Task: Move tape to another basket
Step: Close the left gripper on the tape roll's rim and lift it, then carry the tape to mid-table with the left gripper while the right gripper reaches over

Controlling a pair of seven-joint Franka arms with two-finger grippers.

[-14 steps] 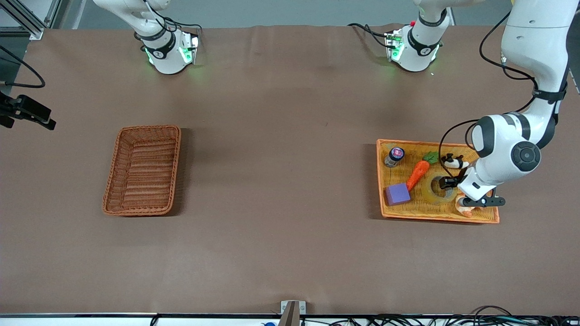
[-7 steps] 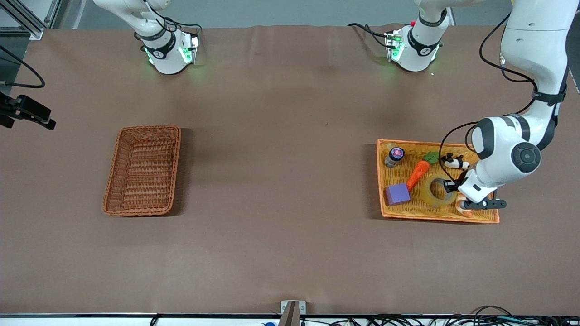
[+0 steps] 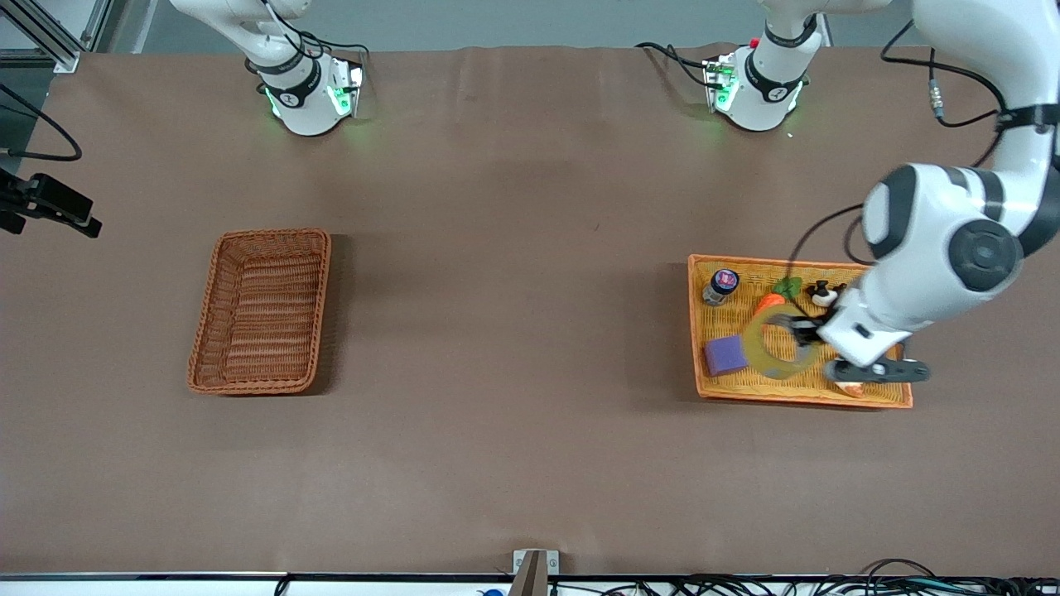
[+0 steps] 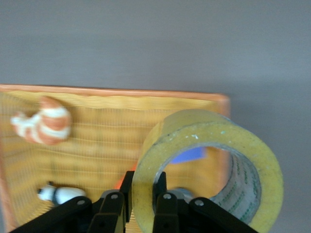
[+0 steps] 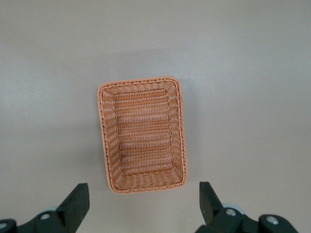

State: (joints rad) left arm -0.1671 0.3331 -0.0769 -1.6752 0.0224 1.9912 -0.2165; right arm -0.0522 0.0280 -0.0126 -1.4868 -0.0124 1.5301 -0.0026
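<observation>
The tape (image 3: 752,343), a yellowish translucent ring, hangs tilted a little above the yellow tray (image 3: 795,395). My left gripper (image 3: 805,333) is shut on its wall, one finger inside the ring and one outside, as the left wrist view shows for the gripper (image 4: 144,187) and the tape (image 4: 214,141). The reddish-brown wicker basket (image 3: 261,310) stands empty toward the right arm's end of the table. My right gripper (image 5: 143,196) is open and empty, high over that basket (image 5: 142,133); it is at the left edge of the front view.
The yellow tray (image 4: 97,141) holds a purple block (image 3: 726,355), a carrot (image 3: 766,303) partly under the tape, a small bottle (image 3: 720,285), a panda toy (image 3: 822,292) and an orange-and-white toy (image 4: 46,127). Bare brown table lies between tray and basket.
The left gripper closed on the tape's wall and rose, lifting the tape off the tray and tilting it. The right arm has not moved.
</observation>
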